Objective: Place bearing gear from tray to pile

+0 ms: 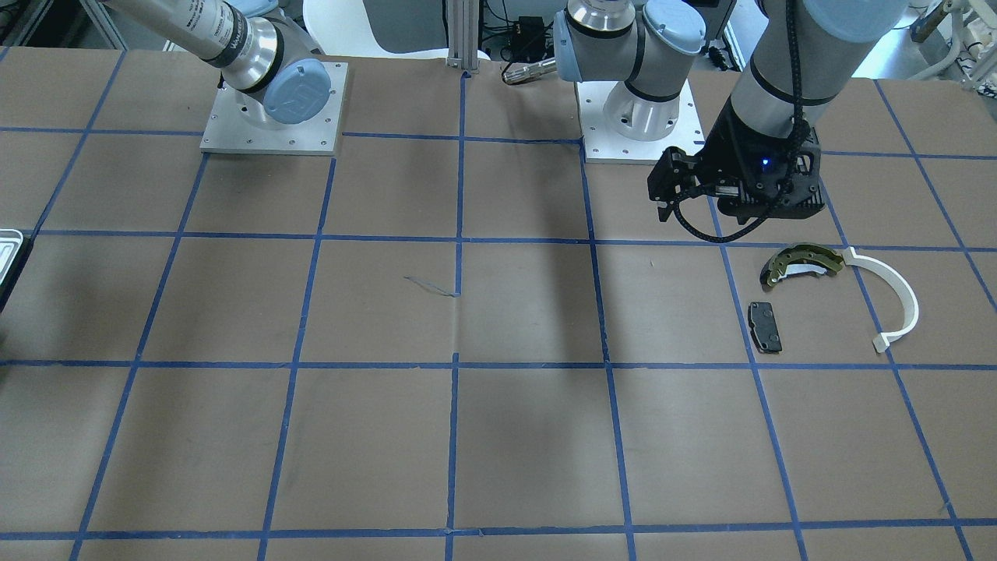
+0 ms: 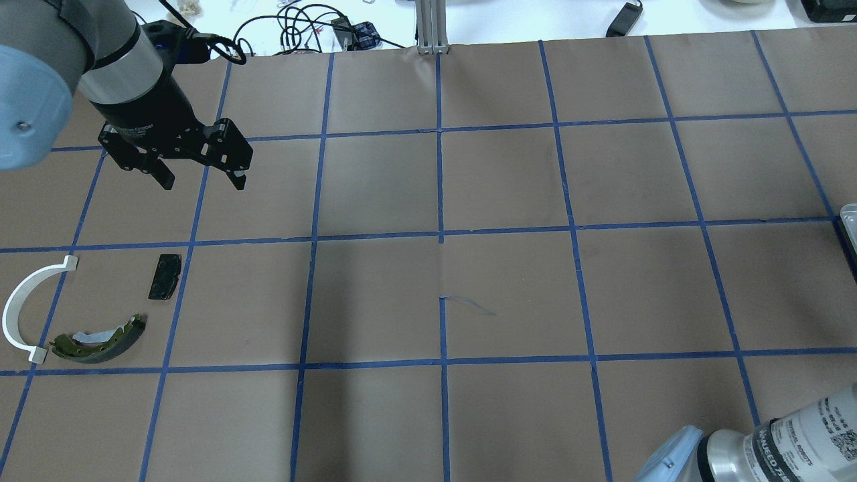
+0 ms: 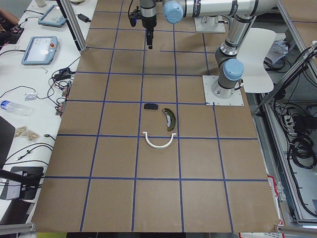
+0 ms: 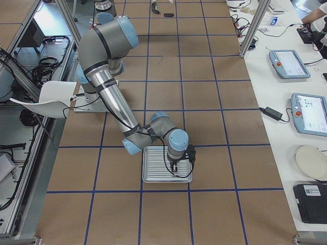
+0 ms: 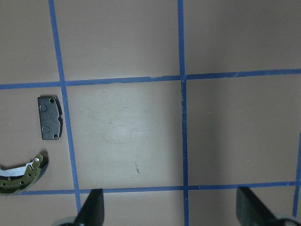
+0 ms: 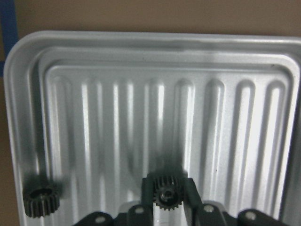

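My right end effector (image 6: 166, 182) sits low over the tray (image 6: 141, 40), narrowed onto a small dark bearing gear (image 6: 164, 193). A finger presses its teeth on either side, and it sits near the middle of the tray's ribbed floor. I cannot tell whether the gear rests on the ribs or hangs just above them. A second gear (image 6: 41, 201) lies loose in the tray's corner, well apart from my fingers. The tray stands at my right end of the surface (image 2: 509, 181), brown paper marked with a blue tape grid. At the far opposite end lies the pile: an olive-gold brake shoe (image 2: 100, 338), a white arc strip (image 2: 23, 308) just beside it, and a black pad (image 2: 165, 276) near both. My left end effector (image 2: 203, 182) hovers near the pile with its fingers spread wide and nothing between them.
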Robot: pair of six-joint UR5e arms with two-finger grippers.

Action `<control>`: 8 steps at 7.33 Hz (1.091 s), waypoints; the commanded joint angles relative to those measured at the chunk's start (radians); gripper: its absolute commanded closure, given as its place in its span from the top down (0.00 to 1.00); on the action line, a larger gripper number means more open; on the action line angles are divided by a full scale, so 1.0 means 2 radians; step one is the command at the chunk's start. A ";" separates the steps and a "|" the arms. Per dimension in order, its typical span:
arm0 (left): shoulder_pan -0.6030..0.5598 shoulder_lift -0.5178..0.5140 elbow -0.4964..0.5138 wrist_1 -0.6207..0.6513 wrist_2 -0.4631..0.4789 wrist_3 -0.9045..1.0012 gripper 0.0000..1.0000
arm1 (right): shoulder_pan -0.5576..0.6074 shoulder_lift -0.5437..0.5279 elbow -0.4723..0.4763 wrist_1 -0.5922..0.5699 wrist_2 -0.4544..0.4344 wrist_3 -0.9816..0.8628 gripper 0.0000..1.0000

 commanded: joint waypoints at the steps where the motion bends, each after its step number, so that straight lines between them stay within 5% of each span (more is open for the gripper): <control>1: 0.000 0.000 0.000 0.001 0.000 -0.001 1.00 | 0.000 -0.001 -0.001 0.003 -0.001 -0.004 0.00; 3: 0.000 0.000 0.000 0.001 0.000 0.000 1.00 | 0.013 -0.044 0.006 0.011 -0.001 0.014 0.00; 8: 0.000 0.000 -0.001 0.001 0.000 0.000 1.00 | 0.326 -0.133 0.075 0.080 -0.017 0.348 0.00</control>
